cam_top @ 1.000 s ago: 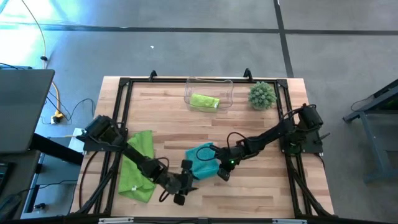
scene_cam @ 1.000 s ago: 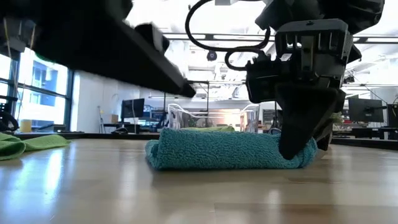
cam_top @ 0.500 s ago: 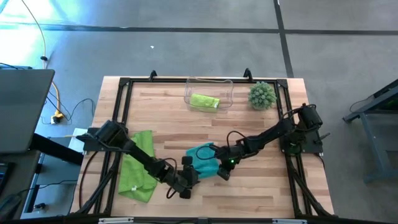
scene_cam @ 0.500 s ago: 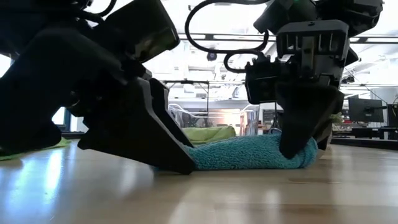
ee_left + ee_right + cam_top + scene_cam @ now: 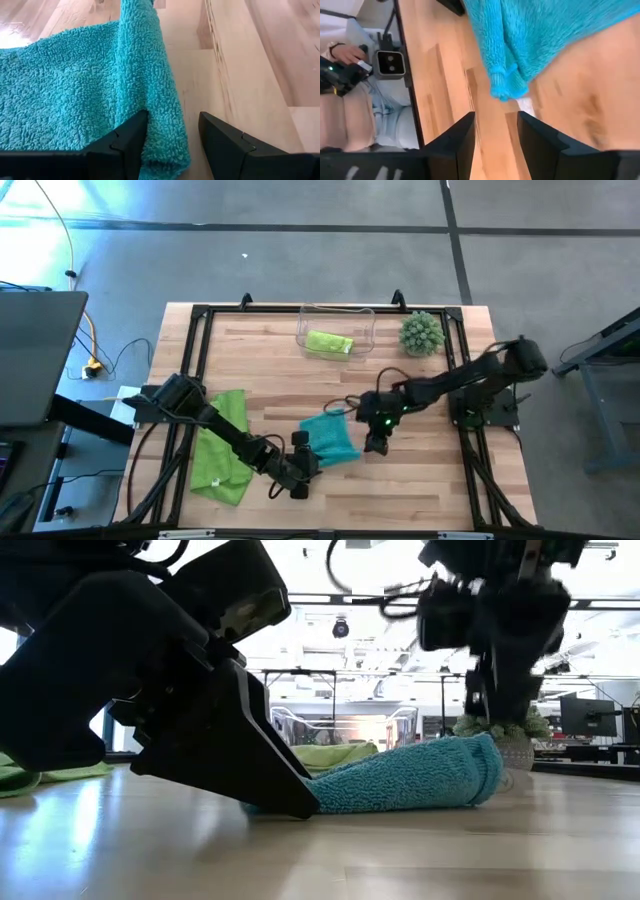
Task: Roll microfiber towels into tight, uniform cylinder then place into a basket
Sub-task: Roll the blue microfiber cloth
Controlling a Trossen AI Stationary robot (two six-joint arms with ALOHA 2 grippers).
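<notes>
From above: the right tool (image 5: 374,442) has let go of the teal towel (image 5: 328,440) and lifted off, fingers parted, empty; one green roll (image 5: 329,343) lies in the basket (image 5: 336,330). Level view: the left tool (image 5: 262,780) is at the towel's other end. Left wrist: its parted fingers straddle the towel's edge, unclamped. Only the teal towel's near edge is folded over, so the rest still needs rolling.

you see the teal towel (image 5: 410,778) lying mostly flat, only its near edge folded over, on the wooden surface (image 5: 320,850). the left gripper (image 5: 250,755) fills the near side, one dark finger touching the towel's end. the right gripper (image 5: 500,660) hangs above the far end. behind sit the clear basket (image 5: 345,728) and a green towel (image 5: 40,773).
</notes>
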